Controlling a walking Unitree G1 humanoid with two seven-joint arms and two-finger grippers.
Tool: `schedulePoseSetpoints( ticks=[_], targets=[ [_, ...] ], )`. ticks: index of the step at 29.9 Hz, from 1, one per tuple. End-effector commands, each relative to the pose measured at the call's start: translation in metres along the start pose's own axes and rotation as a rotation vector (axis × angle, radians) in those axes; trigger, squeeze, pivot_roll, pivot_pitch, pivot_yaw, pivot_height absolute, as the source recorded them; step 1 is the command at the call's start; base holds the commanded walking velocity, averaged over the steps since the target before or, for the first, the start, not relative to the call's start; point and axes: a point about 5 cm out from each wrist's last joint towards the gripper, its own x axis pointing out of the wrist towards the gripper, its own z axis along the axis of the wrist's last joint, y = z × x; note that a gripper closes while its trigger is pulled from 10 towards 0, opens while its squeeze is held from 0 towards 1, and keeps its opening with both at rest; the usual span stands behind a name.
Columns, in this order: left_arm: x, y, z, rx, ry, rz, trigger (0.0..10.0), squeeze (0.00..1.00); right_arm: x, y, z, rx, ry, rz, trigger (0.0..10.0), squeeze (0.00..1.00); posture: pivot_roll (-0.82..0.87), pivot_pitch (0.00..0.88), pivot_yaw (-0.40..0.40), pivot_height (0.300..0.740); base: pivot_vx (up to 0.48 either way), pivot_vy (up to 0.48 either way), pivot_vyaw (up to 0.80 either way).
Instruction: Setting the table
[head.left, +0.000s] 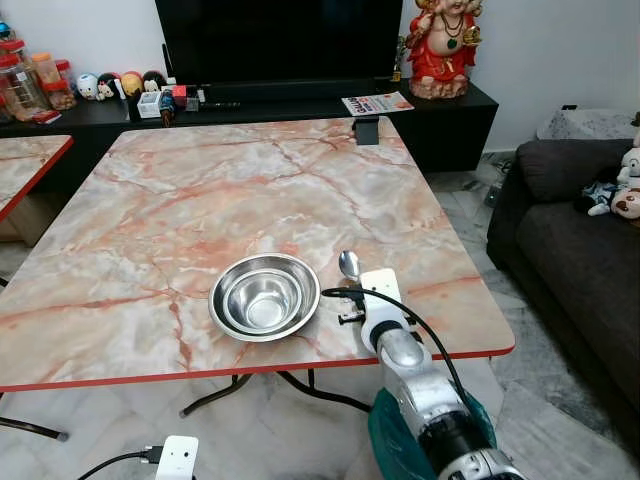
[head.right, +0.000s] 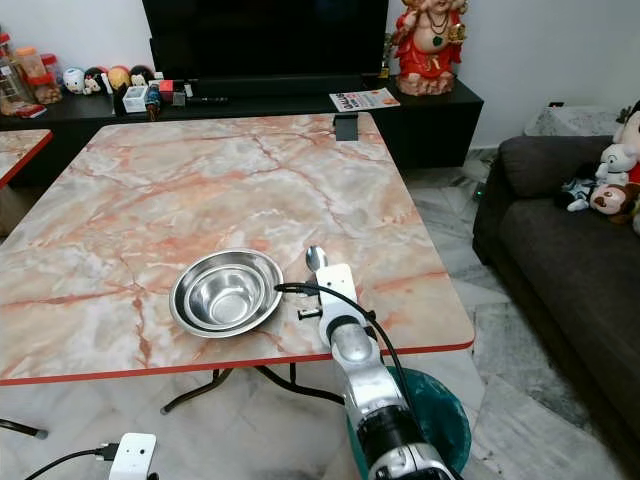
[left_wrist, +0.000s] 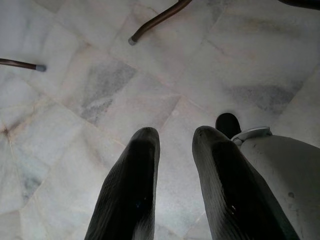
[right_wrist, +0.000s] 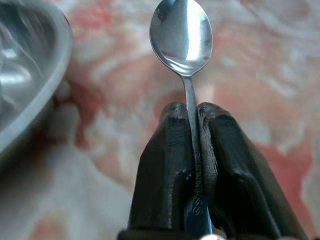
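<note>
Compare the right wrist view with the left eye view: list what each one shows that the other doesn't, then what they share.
Right wrist view alone: the two black fingers of the right claw pinching the spoon's handle, with lettering stamped on it.

Left eye view alone: the whole marble-pattern table with its red edge, the television unit and the statue behind it, the dark sofa with soft toys, and the right arm reaching over the table's near edge.

Both: the spoon, held bowl-forward over the tabletop, and the steel bowl on its left.
</note>
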Motion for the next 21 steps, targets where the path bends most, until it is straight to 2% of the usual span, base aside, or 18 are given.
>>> schedulePoseSetpoints(
  ticks=[1, 12, 21],
  targets=[
    [0.0, 0.004, -0.004, 0.013, 0.026, 0.016, 10.0, 0.0, 0.003, 0.005, 0.003, -0.002, 0.014, 0.011, 10.0, 0.0, -0.01, 0.0, 0.015, 0.727, 0.0, 0.0, 0.0],
    [-0.001, 0.005, -0.005, 0.007, 0.035, 0.016, 10.0, 0.0, 0.006, 0.003, -0.003, -0.007, 0.077, -0.051, 10.0, 0.0, -0.01, 0.0, 0.015, 0.727, 0.0, 0.0, 0.0],
    [-0.001, 0.006, -0.006, 0.014, 0.04, 0.018, 10.0, 0.0, 0.005, 0.006, -0.007, -0.002, 0.091, -0.049, 10.0, 0.0, -0.01, 0.0, 0.02, 0.727, 0.0, 0.0, 0.0]
  ],
)
